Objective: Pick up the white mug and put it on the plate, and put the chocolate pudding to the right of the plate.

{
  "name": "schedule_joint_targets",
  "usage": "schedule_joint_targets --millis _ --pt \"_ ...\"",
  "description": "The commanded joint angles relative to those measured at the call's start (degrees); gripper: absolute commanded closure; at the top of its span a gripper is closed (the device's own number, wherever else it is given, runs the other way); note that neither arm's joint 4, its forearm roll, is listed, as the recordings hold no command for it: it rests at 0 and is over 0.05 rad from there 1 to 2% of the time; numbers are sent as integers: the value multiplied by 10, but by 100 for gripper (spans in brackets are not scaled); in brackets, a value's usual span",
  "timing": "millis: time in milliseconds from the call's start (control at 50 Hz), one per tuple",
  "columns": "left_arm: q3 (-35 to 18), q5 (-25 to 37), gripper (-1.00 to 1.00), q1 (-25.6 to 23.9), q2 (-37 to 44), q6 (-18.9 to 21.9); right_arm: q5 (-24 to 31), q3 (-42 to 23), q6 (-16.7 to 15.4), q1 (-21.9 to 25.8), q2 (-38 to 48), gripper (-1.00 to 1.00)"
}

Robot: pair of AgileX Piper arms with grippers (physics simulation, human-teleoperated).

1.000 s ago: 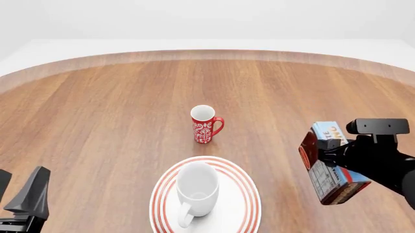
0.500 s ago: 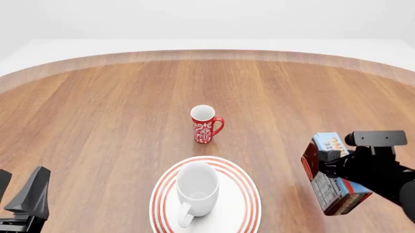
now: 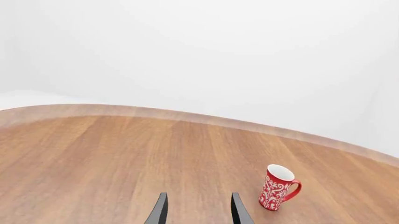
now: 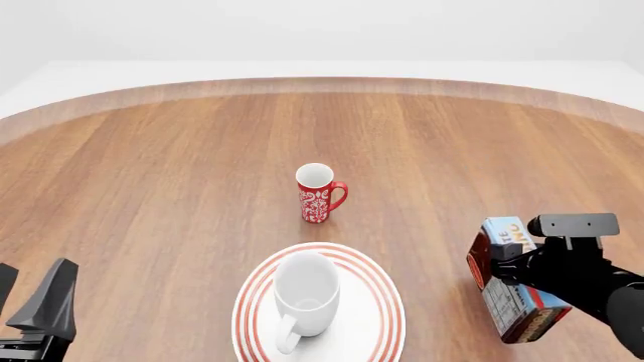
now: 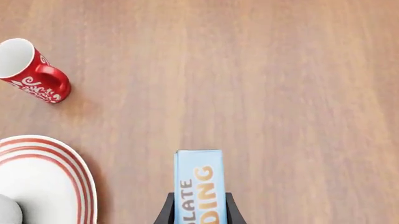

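Chocolate pudding point(image 4: 506, 296) partly hidden behind right pincer point(image 4: 500, 269); lettering cut off in right wrist view. Plate point(image 4: 379, 302) cropped at bottom edge. Left pincer point(image 4: 23, 305) mostly out of frame.

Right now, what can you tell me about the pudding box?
The pudding box is a small carton with a light-blue face, orange letters and dark brown sides. The right gripper holds it, a finger on each side. It sits tilted, to the right of the plate and apart from it. Whether it touches the table cannot be told.
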Motion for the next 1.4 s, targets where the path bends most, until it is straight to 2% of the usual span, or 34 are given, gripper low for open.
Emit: schedule_joint_targets --millis 20,640,660,880,1040,1340,1400 --pt "0 0 -100 0 0 0 -20 11 7 -1 17 100" --pt "0 0 -100 0 0 1 -32 19 10 -4 29 100" --pt "0 0 -100 0 0 0 -32 19 10 -5 30 -100" --pt "0 0 -100 0 0 0 -26 15 14 -1 29 -100" --pt "0 0 -100 0 0 1 21 -22 23 1 -7 -100" --pt "0 0 -100 0 0 0 73 -71 38 6 -47 -100" --pt "0 0 -100 0 0 0 92 -89 48 9 -63 -100"
